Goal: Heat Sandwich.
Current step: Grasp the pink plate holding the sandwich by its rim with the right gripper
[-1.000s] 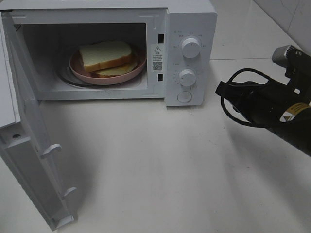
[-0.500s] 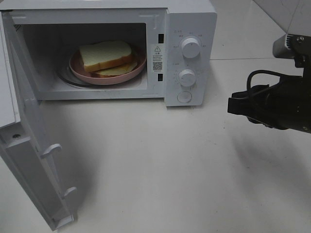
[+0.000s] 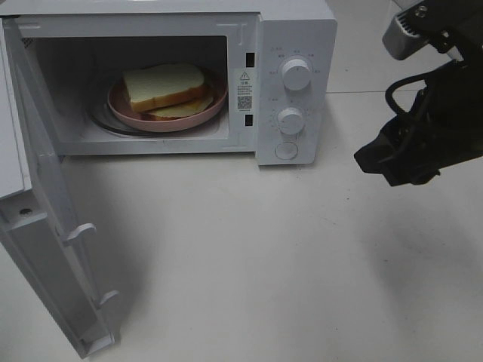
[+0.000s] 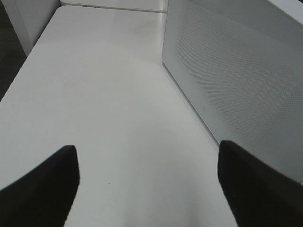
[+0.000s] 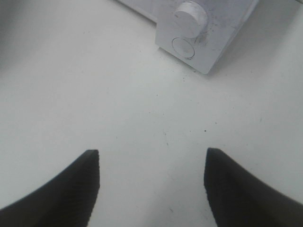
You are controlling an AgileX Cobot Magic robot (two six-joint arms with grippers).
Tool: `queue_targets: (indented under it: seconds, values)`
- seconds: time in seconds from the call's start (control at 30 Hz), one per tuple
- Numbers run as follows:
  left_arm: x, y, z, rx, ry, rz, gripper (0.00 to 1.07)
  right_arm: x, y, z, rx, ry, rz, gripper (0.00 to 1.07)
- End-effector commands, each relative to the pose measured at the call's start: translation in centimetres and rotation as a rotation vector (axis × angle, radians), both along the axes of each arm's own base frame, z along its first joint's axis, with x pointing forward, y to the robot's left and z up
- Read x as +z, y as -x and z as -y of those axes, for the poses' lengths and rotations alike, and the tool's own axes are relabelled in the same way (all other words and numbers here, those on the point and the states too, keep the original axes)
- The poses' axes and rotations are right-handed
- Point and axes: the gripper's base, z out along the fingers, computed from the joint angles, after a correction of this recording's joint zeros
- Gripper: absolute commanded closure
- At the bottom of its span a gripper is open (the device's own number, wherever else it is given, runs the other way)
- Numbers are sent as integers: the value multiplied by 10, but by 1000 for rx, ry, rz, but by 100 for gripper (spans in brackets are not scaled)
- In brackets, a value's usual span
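The sandwich (image 3: 166, 87), pale bread slices stacked, lies on a round pink plate (image 3: 215, 105) inside the open white microwave (image 3: 294, 30). The microwave's door (image 3: 45, 249) hangs wide open at the left. In the exterior high view my right gripper (image 3: 375, 160) hovers above the table to the right of the control panel, well clear of the sandwich. The right wrist view shows this gripper (image 5: 151, 153) open and empty over bare table. In the left wrist view my left gripper (image 4: 147, 146) is open and empty; the exterior high view does not show it.
Two knobs (image 3: 296, 73) and a round button (image 3: 286, 151) sit on the microwave's front; the lower knob (image 5: 189, 16) also shows in the right wrist view. A white dotted panel (image 4: 236, 80) stands beside the left gripper. White tabletop (image 3: 249, 256) stretches in front of the microwave.
The right gripper has opened. The right arm has pulled back and risen at the right, its wrist now pointing down and left. The sandwich, plate and door have not moved.
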Motion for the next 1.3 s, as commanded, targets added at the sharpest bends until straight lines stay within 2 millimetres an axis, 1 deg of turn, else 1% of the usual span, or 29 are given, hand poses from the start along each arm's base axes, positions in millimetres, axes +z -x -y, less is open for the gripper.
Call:
queue_targets:
  seconds: [0.03,0.07,0.1,0.13,0.2,0.23,0.27,0.33,0.4,0.43,0.7,0.8,0.83,0.87,0.93,0.97,1.0,1.03,1.1,1.13,1.17,1.27,1.3]
  values:
    - [1,2,-1,9,-5,30,30,13,2,-1,189,117,56,43]
    - [1,2,-1,9,-5,30,30,14,1,-1,243,147,84,43]
    - [1,2,-1,9,-5,30,30,14,1,-1,243,147,84,43]
    - [1,2,-1,9,-5,30,30,15,0,-2,368,234,158,43]
    - [1,2,-1,9,-5,30,30,15,0,-2,513,337,224,43]
    - [1,2,-1,9,-5,30,30,15,0,-2,513,337,224,43]
    - [1,2,-1,9,-5,30,30,15,1,-3,639,411,275,43]
    - [1,2,-1,9,-5,30,30,15,2,-5,716,423,299,43]
    - [1,2,-1,9,-5,30,30,14,3,-7,730,404,298,43]
    - [1,2,-1,9,-5,30,30,13,4,-10,740,365,286,43]
    - [1,2,-1,8,-6,30,30,7,-3,-14,756,368,254,43]
    - [1,2,-1,8,-6,30,30,10,-11,-17,755,368,260,43]
    - [1,2,-1,8,-6,30,30,11,-16,-20,757,368,255,43]
    - [1,2,-1,8,-6,30,30,11,-16,-20,757,368,255,43]
    - [1,2,-1,8,-6,30,30,10,-23,-23,760,368,248,43]
    - [1,2,-1,8,-6,30,30,9,-26,-28,773,369,242,43]
    - [1,2,-1,8,-6,30,30,6,-31,-37,804,373,234,43]
    - [1,2,-1,8,-6,30,30,6,-31,-37,804,373,234,43]
    - [1,2,-1,8,-6,30,30,1,-37,-49,837,371,221,43]
    - [1,2,-1,8,-6,30,30,-2,-44,-62,867,370,215,43]
    - [1,2,-1,8,-6,30,30,-2,-44,-62,867,370,215,43]
    - [1,2,-1,8,-6,30,30,-6,-55,-81,904,368,211,43]
    - [1,2,-1,8,-6,30,30,-12,-62,-94,929,368,202,43]
